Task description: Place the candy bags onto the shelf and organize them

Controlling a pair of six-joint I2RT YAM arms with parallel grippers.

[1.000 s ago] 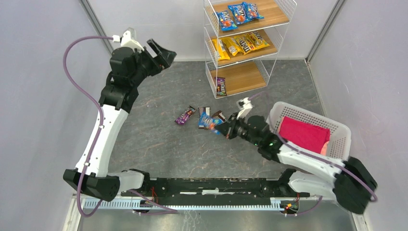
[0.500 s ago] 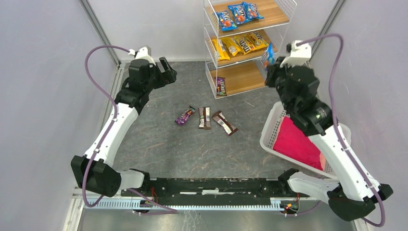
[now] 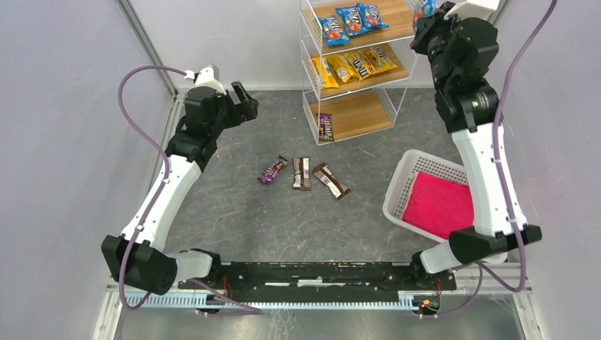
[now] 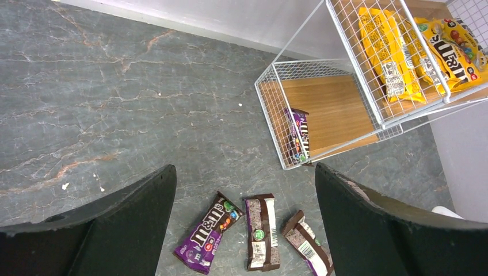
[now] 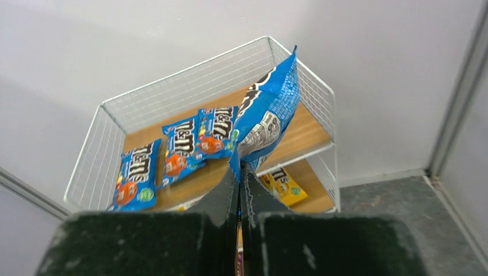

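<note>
The white wire shelf [image 3: 306, 42] stands at the back. Its top tier holds three blue candy bags [image 3: 352, 20], the middle tier yellow ones [image 3: 354, 66], the bottom tier one purple bag [image 3: 324, 127]. My right gripper [image 3: 424, 10] is shut on a blue candy bag [image 5: 263, 123], held high at the top tier's right side. On the floor lie a purple bag [image 3: 272, 170] and two dark brown bags [image 3: 302, 173] [image 3: 331, 180]. My left gripper [image 3: 241, 103] is open and empty, high above the floor; the three floor bags [image 4: 262, 232] show between its fingers.
A white lattice basket [image 3: 407, 173] with a pink cloth [image 3: 439, 204] sits on the floor at the right. Grey walls and frame posts enclose the floor on the left, back and right.
My right gripper picked the blue bag from the floor pile and carried it up and back to the shelf's top tier. The basket stayed in place. The left arm lowered slightly.
</note>
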